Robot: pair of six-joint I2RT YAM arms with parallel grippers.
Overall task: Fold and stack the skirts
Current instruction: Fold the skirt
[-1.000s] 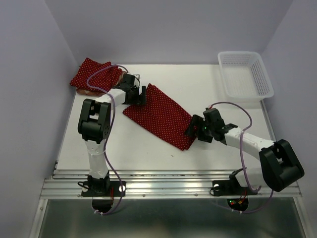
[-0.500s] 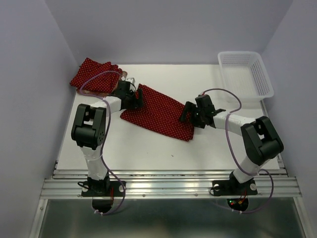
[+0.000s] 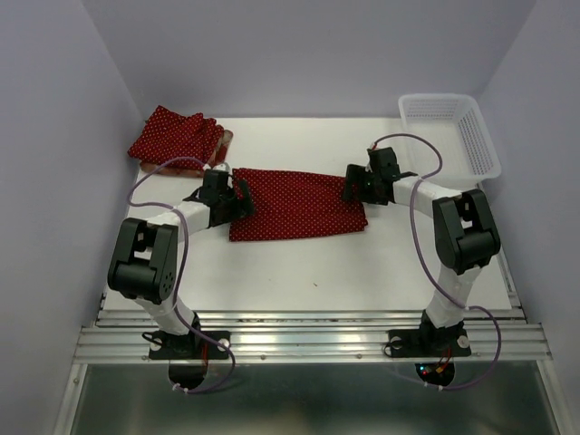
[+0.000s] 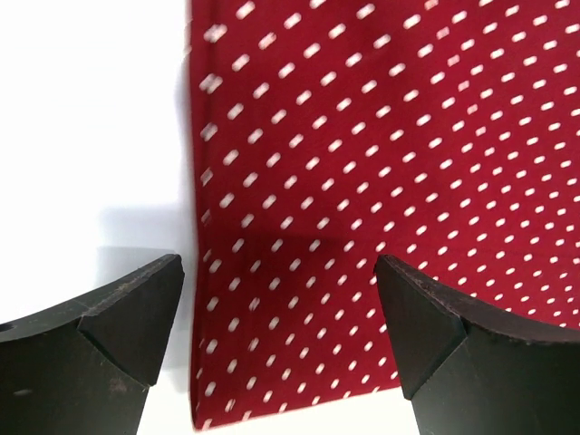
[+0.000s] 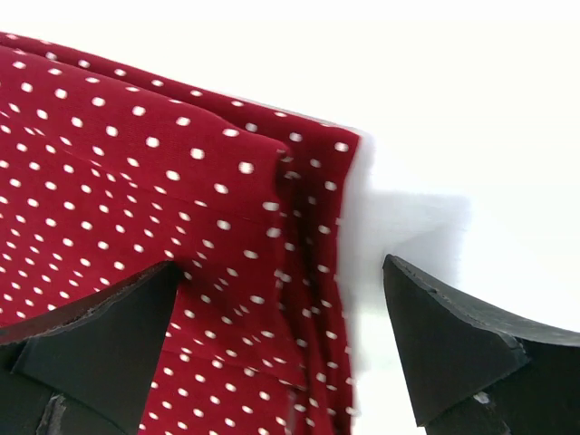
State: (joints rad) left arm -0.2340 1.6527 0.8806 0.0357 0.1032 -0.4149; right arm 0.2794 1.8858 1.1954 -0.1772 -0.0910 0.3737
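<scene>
Dotted skirt (image 3: 297, 204) laid flat mid-counter (image 3: 362, 263), long axis run left to right. Left short edge straddled by left tool (image 3: 234, 196), right short edge by right tool (image 3: 354, 185). Both tools spread wide, nothing pinched. Each end judged nearest its own arm. Folded pile (image 3: 177, 136) seen at far-left corner.

On the table (image 3: 299, 263) lie a flat dotted skirt (image 3: 299, 204), perhaps two folded skirts (image 3: 177, 138), and a basket (image 3: 444, 145).
</scene>
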